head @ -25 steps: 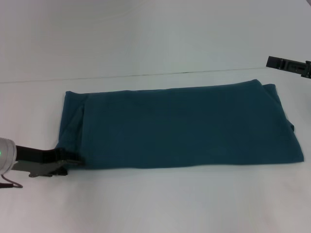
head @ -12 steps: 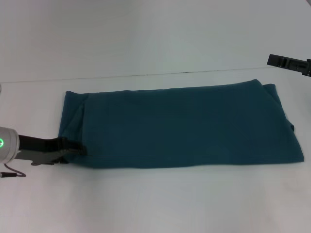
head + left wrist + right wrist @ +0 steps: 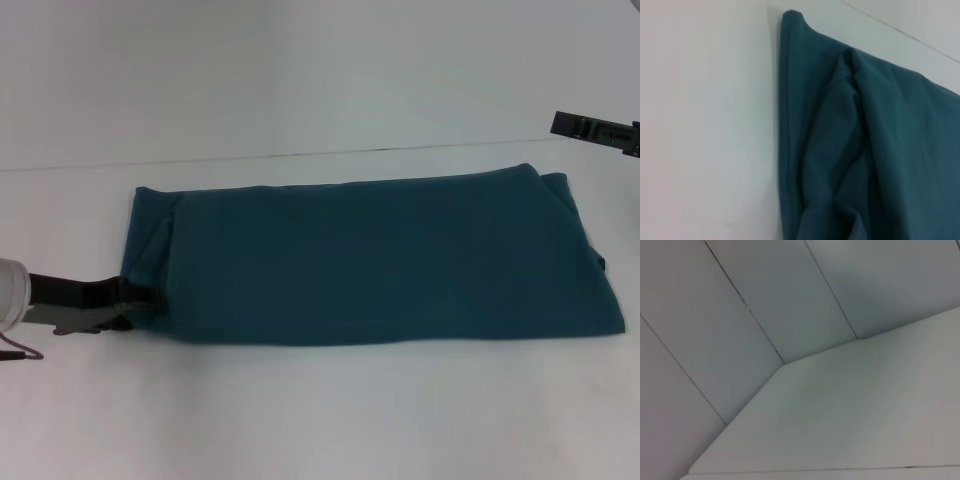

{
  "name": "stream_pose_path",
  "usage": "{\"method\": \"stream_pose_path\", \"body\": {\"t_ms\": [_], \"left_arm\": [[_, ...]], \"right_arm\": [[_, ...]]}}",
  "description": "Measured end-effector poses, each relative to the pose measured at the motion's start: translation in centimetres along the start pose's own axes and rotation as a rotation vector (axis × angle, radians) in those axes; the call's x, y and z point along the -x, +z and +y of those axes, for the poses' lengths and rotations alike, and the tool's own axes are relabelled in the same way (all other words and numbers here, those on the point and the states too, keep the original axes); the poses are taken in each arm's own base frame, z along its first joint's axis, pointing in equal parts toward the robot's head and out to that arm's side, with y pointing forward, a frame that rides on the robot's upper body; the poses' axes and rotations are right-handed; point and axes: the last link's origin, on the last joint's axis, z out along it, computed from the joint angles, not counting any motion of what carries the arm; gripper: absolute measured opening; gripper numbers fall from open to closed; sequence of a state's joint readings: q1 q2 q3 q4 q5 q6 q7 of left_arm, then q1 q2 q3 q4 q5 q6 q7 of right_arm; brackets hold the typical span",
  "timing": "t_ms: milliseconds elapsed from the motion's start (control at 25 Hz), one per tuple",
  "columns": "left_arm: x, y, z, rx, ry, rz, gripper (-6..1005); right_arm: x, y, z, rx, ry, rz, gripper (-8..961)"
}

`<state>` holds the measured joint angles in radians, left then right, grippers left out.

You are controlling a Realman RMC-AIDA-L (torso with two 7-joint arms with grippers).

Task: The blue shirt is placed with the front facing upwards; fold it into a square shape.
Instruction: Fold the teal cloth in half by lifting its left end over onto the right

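Observation:
The blue shirt (image 3: 370, 260) lies flat on the white table (image 3: 320, 420), folded into a long band that runs left to right, with no lettering showing. My left gripper (image 3: 150, 298) is low at the shirt's near-left end, its tip touching the cloth edge. The left wrist view shows that end of the blue shirt (image 3: 865, 150) close up, with soft creases and a folded hem. My right gripper (image 3: 592, 130) hangs high at the far right, away from the cloth. The right wrist view shows only bare table and wall.
The table's far edge (image 3: 300, 155) runs along a pale wall behind the shirt. White tabletop extends in front of the shirt and to its left.
My left gripper has moved from the shirt's near-left corner a little farther up its left edge. The shirt has barely shifted. The right arm is still.

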<state>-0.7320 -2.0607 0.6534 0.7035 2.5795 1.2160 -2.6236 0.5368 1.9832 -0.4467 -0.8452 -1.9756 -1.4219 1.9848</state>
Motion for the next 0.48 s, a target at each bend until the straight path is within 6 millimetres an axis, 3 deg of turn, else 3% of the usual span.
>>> {"method": "stream_pose_path", "body": {"t_ms": [480], "left_arm": [[0.29,-0.22,-0.36,-0.014,0.005,-0.016,637]], "right_arm": [[-0.07,-0.15,-0.13,-0.006,0.003,-0.003,910]]}}
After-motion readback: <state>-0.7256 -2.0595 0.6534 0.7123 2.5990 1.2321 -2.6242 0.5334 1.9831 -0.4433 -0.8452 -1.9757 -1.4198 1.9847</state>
